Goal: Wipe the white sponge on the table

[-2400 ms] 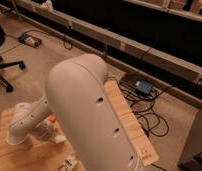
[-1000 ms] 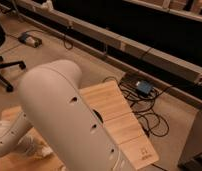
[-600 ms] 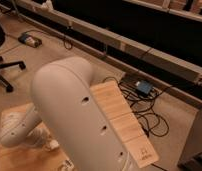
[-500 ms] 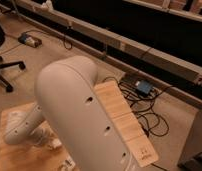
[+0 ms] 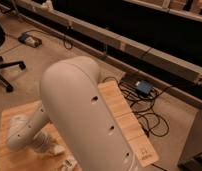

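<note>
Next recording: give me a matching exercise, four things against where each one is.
Things:
1. gripper
2. blue box
3. office chair
4. table

Places:
A. on the floor among black cables, beyond the table's far corner
B. beneath the big white arm link, tan planks showing on both sides
C. low over the tabletop near the picture's bottom left, at the end of the arm
D. on the floor at the picture's left edge

Pairs: 1-C, 2-A, 3-D, 4-B
</note>
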You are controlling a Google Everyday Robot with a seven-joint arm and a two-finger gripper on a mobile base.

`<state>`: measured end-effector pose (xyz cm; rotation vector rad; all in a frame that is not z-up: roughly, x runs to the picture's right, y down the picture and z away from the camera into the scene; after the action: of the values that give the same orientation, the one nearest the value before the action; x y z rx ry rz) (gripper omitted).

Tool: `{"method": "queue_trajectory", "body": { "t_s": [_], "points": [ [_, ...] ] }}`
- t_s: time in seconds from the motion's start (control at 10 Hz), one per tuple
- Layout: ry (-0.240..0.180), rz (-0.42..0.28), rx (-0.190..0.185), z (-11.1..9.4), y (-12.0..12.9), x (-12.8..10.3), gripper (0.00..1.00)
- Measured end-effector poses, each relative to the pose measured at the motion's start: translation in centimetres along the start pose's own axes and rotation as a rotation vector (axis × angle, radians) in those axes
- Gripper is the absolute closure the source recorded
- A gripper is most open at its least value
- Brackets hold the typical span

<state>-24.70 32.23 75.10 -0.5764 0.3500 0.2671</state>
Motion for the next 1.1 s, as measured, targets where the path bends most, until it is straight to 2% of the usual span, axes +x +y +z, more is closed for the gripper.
{"method": "queue_trajectory", "body": {
  "t_s": [0.3, 0.5, 0.6, 0.8, 1.1],
  "points": [
    [-0.006, -0.081, 0.001, -0.6, 2.5, -2.1, 1.00],
    [-0.022, -0.157, 0.031, -1.7, 3.1, -4.7, 1.00],
    [-0.025, -0.172, 0.038, -2.0, 3.2, -5.2, 1.00],
    [-0.028, -0.168, 0.053, -2.2, 1.9, -5.2, 1.00],
    [-0.023, -0.098, 0.051, -1.5, -2.0, -2.8, 1.00]
  ]
}}
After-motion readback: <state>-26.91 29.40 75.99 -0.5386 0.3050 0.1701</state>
